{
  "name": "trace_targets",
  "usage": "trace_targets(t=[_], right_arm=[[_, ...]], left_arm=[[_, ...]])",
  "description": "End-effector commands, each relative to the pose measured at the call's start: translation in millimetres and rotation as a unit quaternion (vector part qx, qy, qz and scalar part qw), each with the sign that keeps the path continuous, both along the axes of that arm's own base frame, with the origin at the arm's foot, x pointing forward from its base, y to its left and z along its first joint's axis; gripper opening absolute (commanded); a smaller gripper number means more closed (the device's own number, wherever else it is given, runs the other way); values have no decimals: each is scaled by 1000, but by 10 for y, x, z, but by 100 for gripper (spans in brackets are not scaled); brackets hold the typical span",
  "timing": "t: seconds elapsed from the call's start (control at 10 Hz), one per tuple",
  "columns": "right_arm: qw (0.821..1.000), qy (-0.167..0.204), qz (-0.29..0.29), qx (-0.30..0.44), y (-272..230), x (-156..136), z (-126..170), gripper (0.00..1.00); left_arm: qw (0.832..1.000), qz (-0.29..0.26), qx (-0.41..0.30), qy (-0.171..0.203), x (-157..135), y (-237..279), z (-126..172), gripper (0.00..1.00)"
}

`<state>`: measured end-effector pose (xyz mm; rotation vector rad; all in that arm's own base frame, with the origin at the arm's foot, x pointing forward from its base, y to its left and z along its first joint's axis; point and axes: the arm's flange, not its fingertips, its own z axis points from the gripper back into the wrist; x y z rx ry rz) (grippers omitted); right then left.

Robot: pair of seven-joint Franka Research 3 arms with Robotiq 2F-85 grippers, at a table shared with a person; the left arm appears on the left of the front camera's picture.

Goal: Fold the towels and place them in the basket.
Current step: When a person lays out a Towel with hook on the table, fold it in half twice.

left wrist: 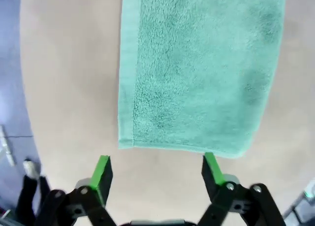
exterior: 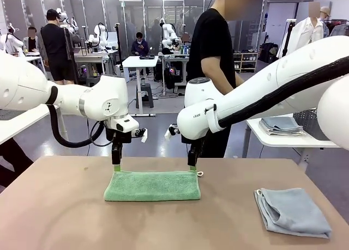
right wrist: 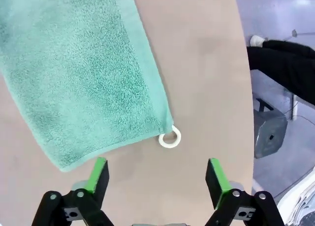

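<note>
Mint towel (exterior: 152, 186): folded flat, ready for your next fold.
Left gripper (exterior: 116, 167): spread, empty, above its 10 o'clock corner.
Right gripper (exterior: 192, 164): spread, empty, 2 o'clock corner.

Glossy white arms (exterior: 92, 100), black cables (exterior: 283, 92), green-padded black fingers (left wrist: 102, 172)

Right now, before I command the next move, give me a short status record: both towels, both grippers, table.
mint green terry towel: folded into a long strip, lying flat mid-way across the tan table
left gripper: open, just above the strip's far left corner, holding nothing
right gripper: open, just above the far right corner, near the towel's white ring loop
pale blue-grey terry towel: loosely folded, on the table's near right part, apart from both grippers
</note>
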<state>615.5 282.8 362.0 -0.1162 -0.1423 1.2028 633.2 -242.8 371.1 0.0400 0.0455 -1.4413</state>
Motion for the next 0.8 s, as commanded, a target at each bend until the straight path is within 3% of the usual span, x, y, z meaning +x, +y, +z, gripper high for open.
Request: trace_targets(t=[0.0, 0.1, 0.3, 0.4, 0.5, 0.6, 0.7], right_arm=[[994, 7, -108, 14, -44, -234, 138, 100], [981, 16, -191, 28, -38, -324, 204, 100], [960, 12, -278, 38, -17, -471, 197, 100], [951, -16, -300, 76, -47, -517, 153, 100], [943, -11, -317, 99, -100, -553, 105, 100], [947, 2, -309, 88, -127, -597, 65, 100], [952, 10, -297, 69, -18, -428, 204, 100]], left_arm=[[997, 64, -52, -5, -347, 123, 183, 100], [990, 125, -73, 0, -522, 138, 364, 100], [974, 210, -82, -13, -985, 116, 790, 100], [973, 215, -87, -22, -1201, 117, 910, 100], [971, 224, -84, -32, -1343, 80, 907, 100], [971, 219, -90, -36, -1454, 60, 883, 100], [973, 216, -78, -9, -1109, 71, 1031, 100]])
